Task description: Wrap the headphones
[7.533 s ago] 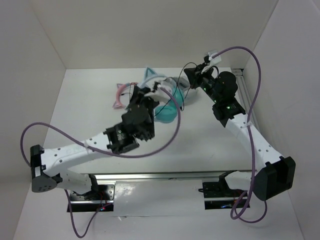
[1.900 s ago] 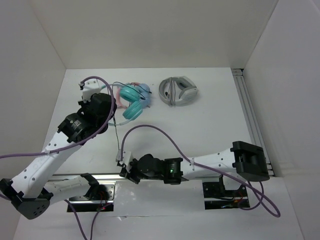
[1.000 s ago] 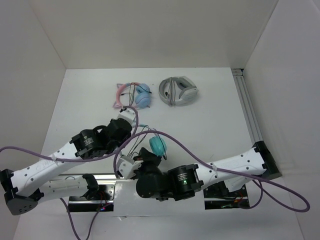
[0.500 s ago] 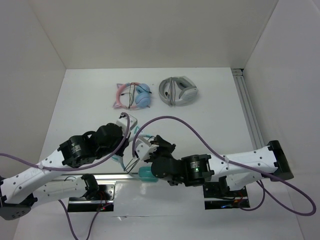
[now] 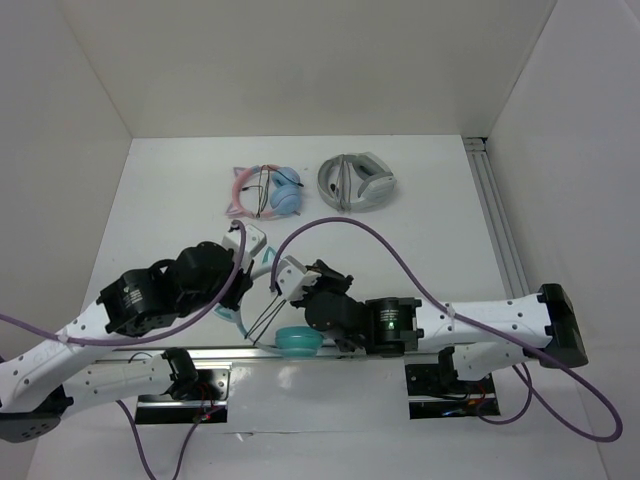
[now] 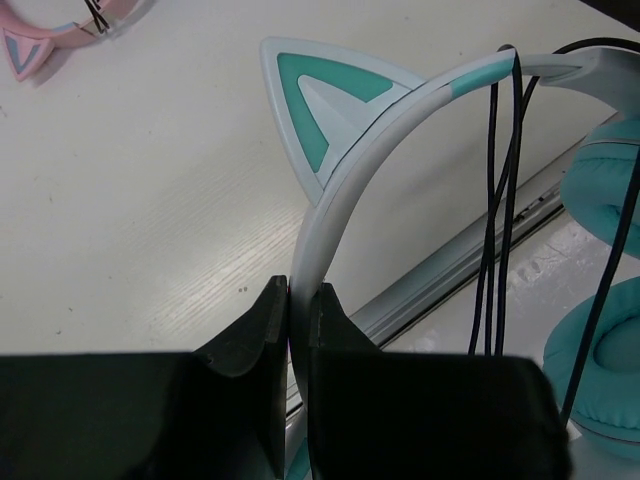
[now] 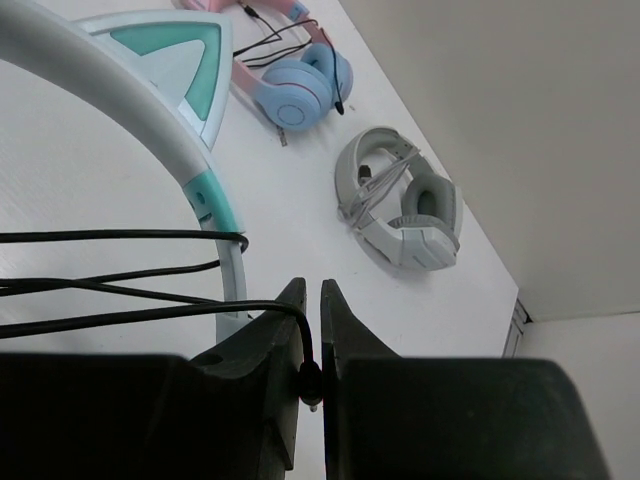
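Holds the headphones [image 5: 298,341] right at the near edge of the table [image 5: 430,250], with one teal earcup hanging over the metal rail [image 5: 225,353] there. Clamps the left gripper [image 6: 298,300] tight on the white middle of the headband, between the cat ears. Pinches the thin black cable [image 6: 497,200] in the right gripper [image 7: 312,300], jaws nearly touching, a small dark end of it showing between them. Crowds both wrists together at the front, just beside each other, with a purple hose [image 5: 340,221] looping over them.

Has open tabletop in the middle and to the right, up to the side rail [image 5: 497,225] along the right wall. Stands well clear of the pink-and-blue headphones [image 5: 268,190] and the grey-and-white headphones [image 5: 357,182], lying side by side near the back wall.

Shows, from the left wrist only, several cable strands draped over the headband and running down past two teal cups. Shows, from the right wrist only, strands stretched roughly level from the band toward the jaws, plus both spare headsets beyond. Hides both grips from above, under the arm bodies.
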You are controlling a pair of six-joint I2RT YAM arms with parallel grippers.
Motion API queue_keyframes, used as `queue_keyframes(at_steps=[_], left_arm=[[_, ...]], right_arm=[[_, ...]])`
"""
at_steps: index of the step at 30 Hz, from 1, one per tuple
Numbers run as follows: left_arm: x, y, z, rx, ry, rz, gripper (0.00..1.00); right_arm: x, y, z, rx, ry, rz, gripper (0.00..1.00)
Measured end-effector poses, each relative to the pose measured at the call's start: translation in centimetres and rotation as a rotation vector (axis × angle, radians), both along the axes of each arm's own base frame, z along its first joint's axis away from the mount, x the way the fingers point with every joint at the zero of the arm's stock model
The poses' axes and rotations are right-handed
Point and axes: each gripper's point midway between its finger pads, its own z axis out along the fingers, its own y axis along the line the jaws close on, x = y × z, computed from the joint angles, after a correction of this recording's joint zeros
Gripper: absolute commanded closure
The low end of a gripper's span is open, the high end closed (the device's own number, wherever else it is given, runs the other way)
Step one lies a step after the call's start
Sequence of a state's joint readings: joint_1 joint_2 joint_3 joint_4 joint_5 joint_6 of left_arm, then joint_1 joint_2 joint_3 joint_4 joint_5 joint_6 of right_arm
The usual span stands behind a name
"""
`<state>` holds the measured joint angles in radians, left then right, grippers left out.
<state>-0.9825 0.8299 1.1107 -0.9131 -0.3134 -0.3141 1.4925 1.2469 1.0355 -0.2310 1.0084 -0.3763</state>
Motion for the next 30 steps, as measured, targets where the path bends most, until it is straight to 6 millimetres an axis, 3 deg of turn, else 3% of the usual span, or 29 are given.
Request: queue_keyframes(at_steps=[8,15,24,26,28,30], left_arm=[[-0.2,0.1,-0.3,0.020,0.017,-0.007,1.00],[0.6,-0.6,-0.6,0.062,0.036,0.015,1.00],[1.6,-0.1,-0.7,0.107,0.032,0.083,1.00],[1.3,0.4,-0.7,0.126,0.037,0.079,1.00],[0.6,0.9,-1.1,0.158,0.064,0.063,1.00],[0.2,1.1,-1.5,0.172,0.084,0.046,1.00]], right_arm=[[1.7,-0.4,-0.3,0.017,0.035,-0.005,0.72],[3.4,-1.5,-1.6,-0.006,0.099,-0.014,0.68],[5.7,-2.4,-3.2,-0.007,0.172,-0.034,0.54],[6.9,-3.6,-3.2,-0.005,0.171,-0.082,0.50],[8.2,-4.8,-3.3,0.002,0.172,-0.131,0.39],[9.2,-5.9,-3.5,0.005,0.176,-0.168,0.39]])
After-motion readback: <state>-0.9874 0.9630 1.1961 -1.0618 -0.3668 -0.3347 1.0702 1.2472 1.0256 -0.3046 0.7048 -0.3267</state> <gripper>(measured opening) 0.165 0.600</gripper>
